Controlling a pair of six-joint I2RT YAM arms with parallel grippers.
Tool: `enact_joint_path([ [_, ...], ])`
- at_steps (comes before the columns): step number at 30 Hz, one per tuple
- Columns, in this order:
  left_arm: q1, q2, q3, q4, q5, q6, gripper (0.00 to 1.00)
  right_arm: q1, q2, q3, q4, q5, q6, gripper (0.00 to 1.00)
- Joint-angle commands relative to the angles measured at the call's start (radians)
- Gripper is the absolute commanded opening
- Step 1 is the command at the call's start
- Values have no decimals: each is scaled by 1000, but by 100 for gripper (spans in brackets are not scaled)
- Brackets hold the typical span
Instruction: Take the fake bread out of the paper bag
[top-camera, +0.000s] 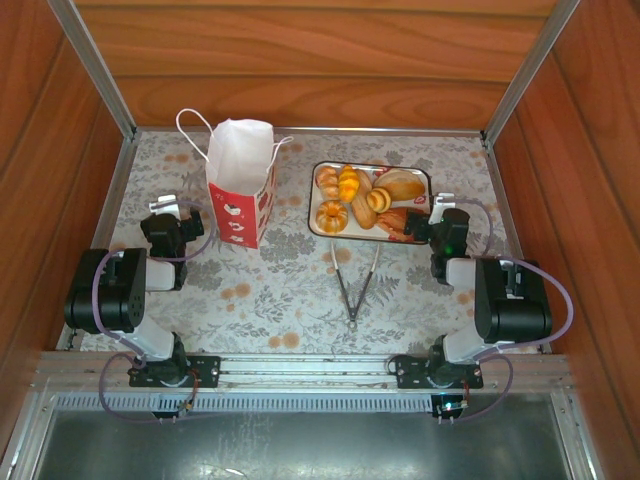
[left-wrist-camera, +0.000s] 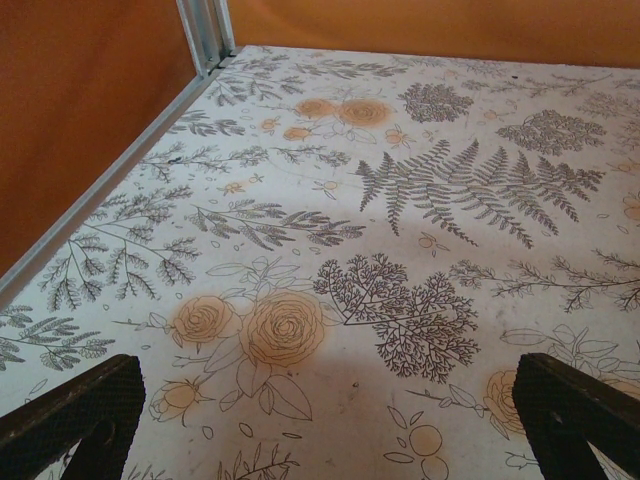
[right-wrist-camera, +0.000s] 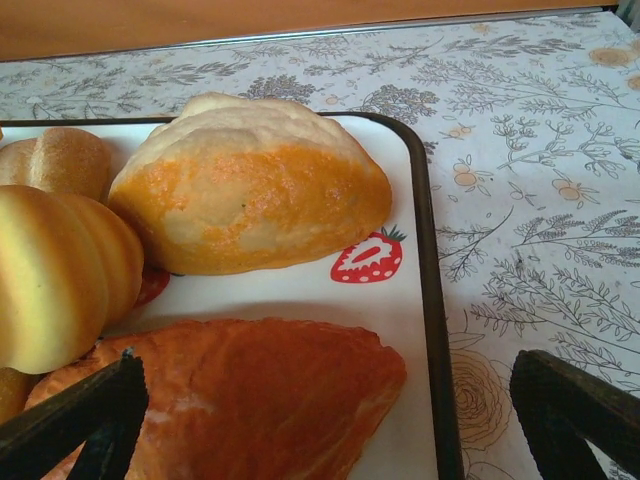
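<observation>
Arm bases sit at the table's (top-camera: 300, 300) near edge; bread (top-camera: 365, 198) lies on the tray (top-camera: 372, 164), bag (top-camera: 240, 185) upright.
Left gripper (top-camera: 166, 208), jaws apart and empty, rests near the left edge beside the bag; right gripper (top-camera: 443, 207), also apart and empty, is at the tray's right rim. Unloading looks done to me; the next move would be checking the bag's inside, unclear from above. Right wrist view gives bread close up, left wrist view patterned table toward the far-left corner; tongs (top-camera: 352, 285) lie mid-table in the top view.
</observation>
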Motion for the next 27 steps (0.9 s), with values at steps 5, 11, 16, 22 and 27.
enact_joint_path([
  [5, 0, -11, 10, -6, 7, -9, 100, 17, -12, -16, 34, 185, 61, 100],
  [11, 0, -11, 9, -6, 7, -9, 100, 22, -12, -10, 23, 192, 57, 100],
  [16, 0, -11, 9, -6, 7, -9, 100, 22, -10, -10, 22, 193, 57, 100],
  [22, -1, -11, 10, -8, 6, -9, 100, 24, -10, -8, 22, 194, 55, 100],
  [27, 0, -11, 9, -8, 6, -9, 100, 24, -11, -9, 22, 194, 56, 100],
])
